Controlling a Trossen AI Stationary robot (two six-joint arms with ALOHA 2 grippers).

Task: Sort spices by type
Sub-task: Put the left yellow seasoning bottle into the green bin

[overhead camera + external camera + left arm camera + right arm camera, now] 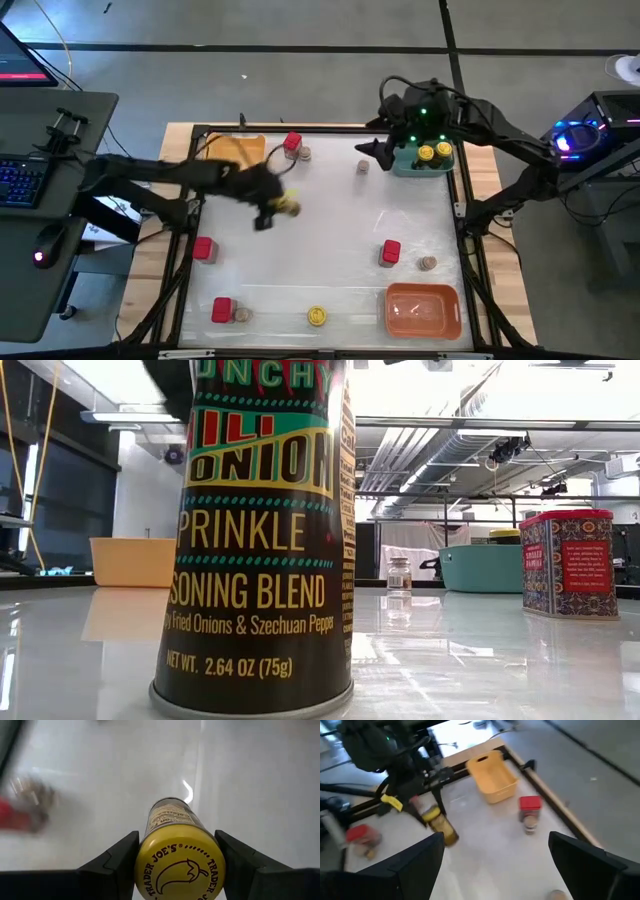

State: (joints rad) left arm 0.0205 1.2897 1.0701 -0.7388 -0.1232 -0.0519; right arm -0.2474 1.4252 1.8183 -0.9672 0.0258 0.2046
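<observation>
A glossy white table top point(330, 225) with a dark frame and wooden edges carries three trays: yellow point(238, 151) at the far left corner, teal point(425, 160) at the far right, orange point(423, 309) at the near right. Red boxy spice tins stand at point(292, 143), point(204, 249), point(390, 252) and point(222, 310). A yellow-lidded jar point(316, 316) stands at the near edge, and small grey-brown jars at point(362, 167) and point(427, 264).
</observation>
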